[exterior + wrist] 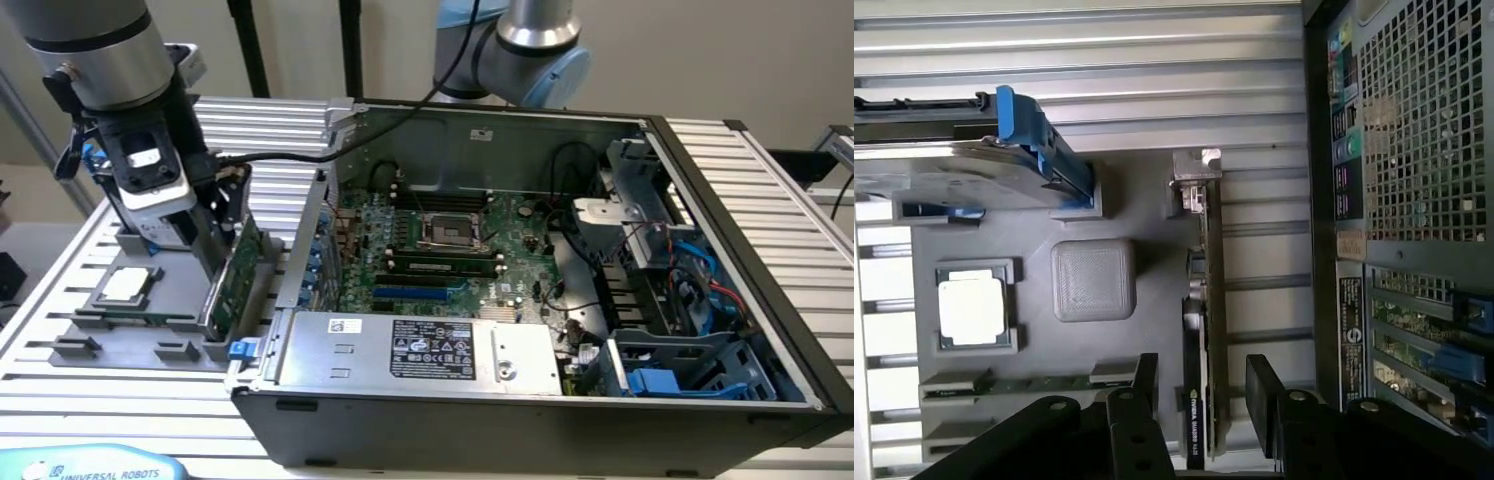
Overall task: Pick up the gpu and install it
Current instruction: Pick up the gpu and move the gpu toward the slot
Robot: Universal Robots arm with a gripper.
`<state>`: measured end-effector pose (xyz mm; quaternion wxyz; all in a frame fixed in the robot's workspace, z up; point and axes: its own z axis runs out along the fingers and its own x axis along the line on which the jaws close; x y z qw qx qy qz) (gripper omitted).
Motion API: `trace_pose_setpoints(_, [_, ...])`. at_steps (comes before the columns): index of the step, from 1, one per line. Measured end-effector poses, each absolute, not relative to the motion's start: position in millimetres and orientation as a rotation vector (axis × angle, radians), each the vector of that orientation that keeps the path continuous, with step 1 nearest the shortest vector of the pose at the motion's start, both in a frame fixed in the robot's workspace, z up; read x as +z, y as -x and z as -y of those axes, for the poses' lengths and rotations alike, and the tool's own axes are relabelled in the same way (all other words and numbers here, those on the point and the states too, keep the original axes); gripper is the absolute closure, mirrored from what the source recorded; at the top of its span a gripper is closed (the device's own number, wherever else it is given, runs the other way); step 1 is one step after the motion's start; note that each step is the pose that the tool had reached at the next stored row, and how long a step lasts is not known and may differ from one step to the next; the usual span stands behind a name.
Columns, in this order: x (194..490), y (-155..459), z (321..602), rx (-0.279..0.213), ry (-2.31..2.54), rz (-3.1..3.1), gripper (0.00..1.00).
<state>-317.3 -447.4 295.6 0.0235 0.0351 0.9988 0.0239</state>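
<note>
Toward the exterior view's upper left, the arm's dark gripper [211, 262] hangs over a moulded grey tray [80, 350] on a ribbed aluminium table [747, 180]. The gpu [247, 270] stands on edge in the tray, a thin flat card with its green circuit face showing, just beside the open computer case [534, 420]. A small square silver chip [127, 285] lies flat in the tray nearer the exterior view's left. Inside the boxy black steel case are a green motherboard [447, 240] and a silver power supply [414, 350] with a printed label.

In the wrist view, the gripper [1204, 388] is spread wide, its two blunt black fingers [1147, 385] straddling the gpu [1206, 300] with a gap on each side, so nothing is pinched. The card shows edge-on as a narrow strip, with a bent silver bracket [1197, 165] at its far end. Beside it on the matte tray [1144, 225] sit a rounded, finely textured grey pad [1092, 280], the shiny chip [971, 308] and a hard drive [944, 175] with blue plastic rails. The case [1424, 110] wall is perforated mesh.
</note>
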Motion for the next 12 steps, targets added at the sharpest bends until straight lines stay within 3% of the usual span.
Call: trace_pose_setpoints(12, [273.8, 317.3, 450.4, 0.072, -0.119, -3.081, 0.52])
